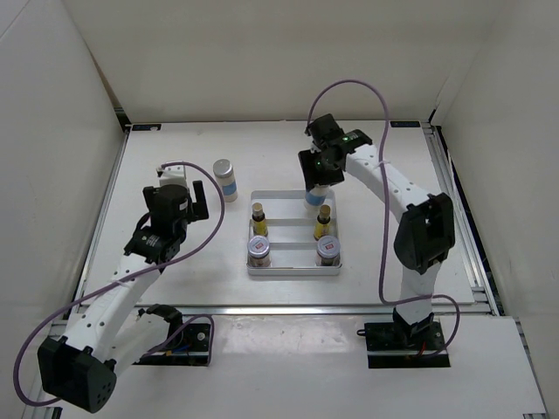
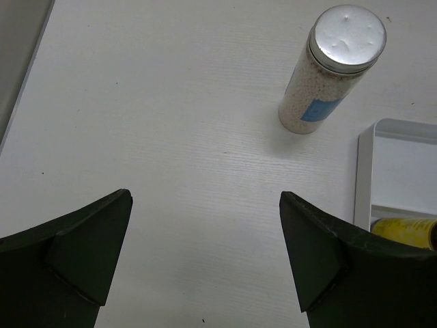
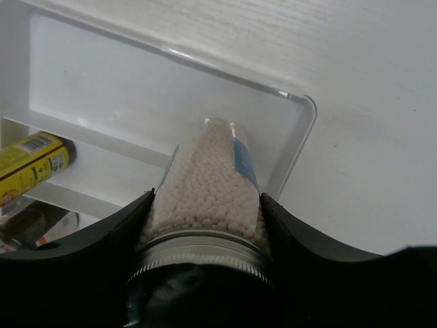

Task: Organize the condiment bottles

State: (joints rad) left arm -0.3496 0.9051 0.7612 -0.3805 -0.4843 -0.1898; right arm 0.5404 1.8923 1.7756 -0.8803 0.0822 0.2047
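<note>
My right gripper is shut on a white bottle with a silver cap and blue label and holds it upright over the tray's far right compartment; its lower end shows below the fingers. A second white bottle stands on the table left of the tray, and shows in the left wrist view. Two slim yellow-labelled bottles and two squat brownish jars stand in the white tray. My left gripper is open and empty, near the free white bottle.
The white ridged tray's left edge shows in the left wrist view with a yellow bottle behind it. White walls enclose the table on three sides. A black rail runs along the table's right edge.
</note>
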